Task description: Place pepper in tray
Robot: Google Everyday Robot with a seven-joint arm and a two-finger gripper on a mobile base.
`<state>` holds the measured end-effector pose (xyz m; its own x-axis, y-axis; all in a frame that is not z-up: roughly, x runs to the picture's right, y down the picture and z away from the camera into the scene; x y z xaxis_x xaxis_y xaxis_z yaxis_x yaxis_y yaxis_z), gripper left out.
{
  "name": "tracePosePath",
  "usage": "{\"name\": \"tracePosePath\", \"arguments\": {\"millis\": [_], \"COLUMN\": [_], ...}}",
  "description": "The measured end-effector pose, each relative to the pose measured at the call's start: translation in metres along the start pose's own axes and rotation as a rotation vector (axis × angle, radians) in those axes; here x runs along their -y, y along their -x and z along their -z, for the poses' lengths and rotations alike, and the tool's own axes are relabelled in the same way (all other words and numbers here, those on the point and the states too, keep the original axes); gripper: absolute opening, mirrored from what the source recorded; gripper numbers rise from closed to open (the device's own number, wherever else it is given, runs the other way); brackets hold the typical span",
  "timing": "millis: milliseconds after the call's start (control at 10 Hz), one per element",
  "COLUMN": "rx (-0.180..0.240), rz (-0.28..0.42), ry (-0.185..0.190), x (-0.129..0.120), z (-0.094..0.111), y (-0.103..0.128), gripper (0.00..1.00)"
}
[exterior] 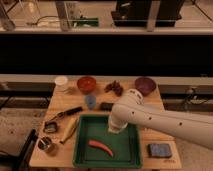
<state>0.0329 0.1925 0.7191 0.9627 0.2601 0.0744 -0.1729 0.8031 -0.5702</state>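
The orange-red pepper (100, 147) lies on the floor of the green tray (83, 155), left of its middle, its tip pointing to the lower right. The tray sits at the front centre of the wooden table. My gripper (114, 131) hangs at the end of the white arm over the back right part of the tray, above and to the right of the pepper and apart from it.
A pale yellowish vegetable (69, 130) lies left of the tray. A blue-grey sponge (159, 150) lies to its right. Along the back stand a white cup (61, 82), an orange bowl (87, 83), a purple bowl (144, 85) and a brown clump (114, 88). Small metal items (47, 144) lie at the front left.
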Motion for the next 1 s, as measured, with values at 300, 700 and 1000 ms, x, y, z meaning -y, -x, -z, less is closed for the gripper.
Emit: {"name": "tracePosePath", "arguments": {"millis": [300, 700, 1000], "rx": [-0.005, -0.008, -0.012], "rz": [-0.019, -0.041, -0.052], "ry": [0.0, -0.001, -0.002], "x": [0.002, 0.002, 0.002], "z": [-0.004, -0.004, -0.003], "y": [-0.007, -0.015, -0.02], "gripper": [0.05, 0.06, 0.06]}}
